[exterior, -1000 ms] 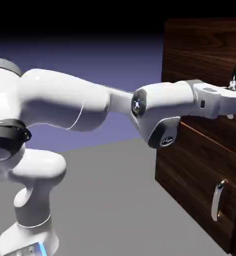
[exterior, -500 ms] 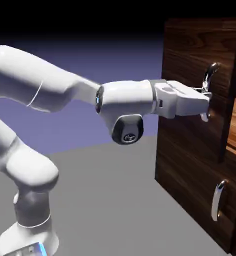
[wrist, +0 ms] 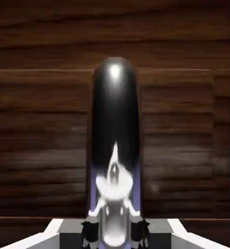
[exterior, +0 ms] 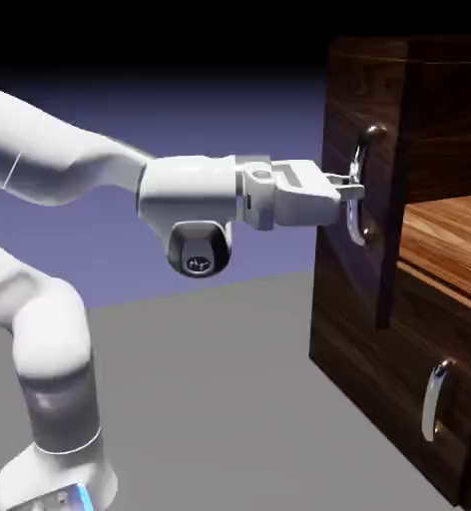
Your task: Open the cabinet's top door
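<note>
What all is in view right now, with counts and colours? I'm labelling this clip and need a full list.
cabinet: one, dark wood grain, exterior view's right
top door: one, dark wood grain, upper part of the cabinet, swung open
lower door: one, dark wood grain, below the top door
handles: two, silver, one on the top door, one on the lower door
shelf: one, orange-brown wood, inside the cabinet
floor: one, grey, below
backdrop: one, blue-violet fading to black, behind
arm: one, white, exterior view's left
jaws: two, grey tips, shut on the top handle
</note>
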